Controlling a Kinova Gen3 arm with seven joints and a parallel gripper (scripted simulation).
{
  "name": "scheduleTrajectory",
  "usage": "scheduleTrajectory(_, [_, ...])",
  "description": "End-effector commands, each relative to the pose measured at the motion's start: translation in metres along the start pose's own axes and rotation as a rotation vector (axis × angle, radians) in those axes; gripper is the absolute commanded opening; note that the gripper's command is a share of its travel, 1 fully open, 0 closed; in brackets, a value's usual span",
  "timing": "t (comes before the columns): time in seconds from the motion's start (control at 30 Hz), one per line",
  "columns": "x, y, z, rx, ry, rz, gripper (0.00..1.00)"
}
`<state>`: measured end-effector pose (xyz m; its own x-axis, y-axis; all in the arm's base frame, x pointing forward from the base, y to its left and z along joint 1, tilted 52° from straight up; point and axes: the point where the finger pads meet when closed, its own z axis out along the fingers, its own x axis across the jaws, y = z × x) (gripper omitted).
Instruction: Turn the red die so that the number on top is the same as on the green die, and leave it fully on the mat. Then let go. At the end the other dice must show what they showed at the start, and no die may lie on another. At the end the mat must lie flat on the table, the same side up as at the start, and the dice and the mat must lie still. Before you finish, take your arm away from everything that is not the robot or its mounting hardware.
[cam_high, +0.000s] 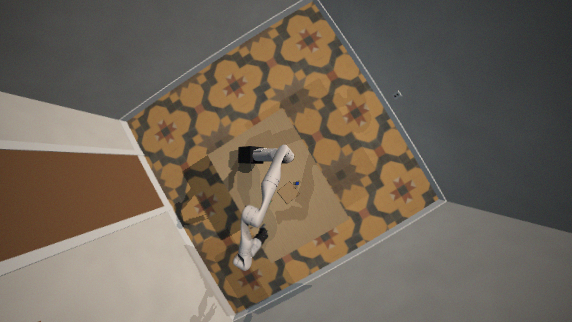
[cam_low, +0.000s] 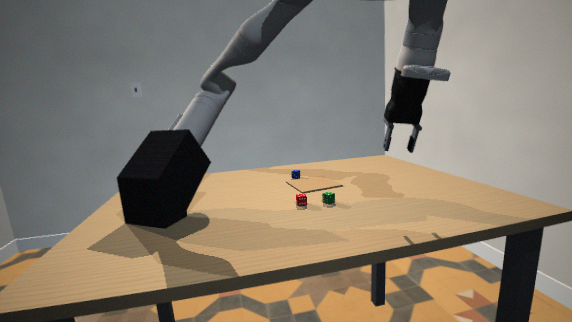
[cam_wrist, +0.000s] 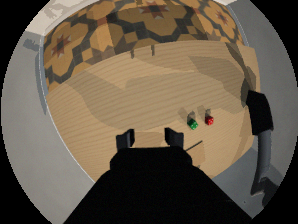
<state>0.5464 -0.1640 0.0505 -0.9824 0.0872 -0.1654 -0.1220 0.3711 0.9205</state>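
Note:
A red die (cam_low: 301, 200) and a green die (cam_low: 328, 197) lie side by side on the wooden table, just in front of a thin tan mat (cam_low: 314, 185). A blue die (cam_low: 296, 174) lies behind the mat's far edge. My gripper (cam_low: 401, 141) is open and empty, high above the table's far right part, well away from the dice. In the wrist view the green die (cam_wrist: 192, 123) and the red die (cam_wrist: 209, 120) show small beyond my fingers. The top numbers are too small to read. The overhead view shows the mat (cam_high: 288, 192) and the blue die (cam_high: 296, 183).
The arm's black base block (cam_low: 162, 177) stands on the table's left part. The table's edges run near on the right and front. Patterned floor tiles lie below.

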Motion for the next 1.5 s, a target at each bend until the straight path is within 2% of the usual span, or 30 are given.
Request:
scheduleTrajectory(0.0, [0.0,0.0,-0.001,0.001,-0.002,0.0,1.0])
scheduleTrajectory(0.63, [0.0,0.0,-0.001,0.002,-0.002,0.001,1.0])
scheduleTrajectory(0.87, [0.001,0.006,0.001,0.013,-0.006,0.05,1.0])
scheduleTrajectory(1.13, [0.005,0.02,0.006,0.04,-0.02,0.173,1.0])
scheduleTrajectory(1.47, [0.035,0.046,0.02,0.112,-0.087,0.551,1.0])
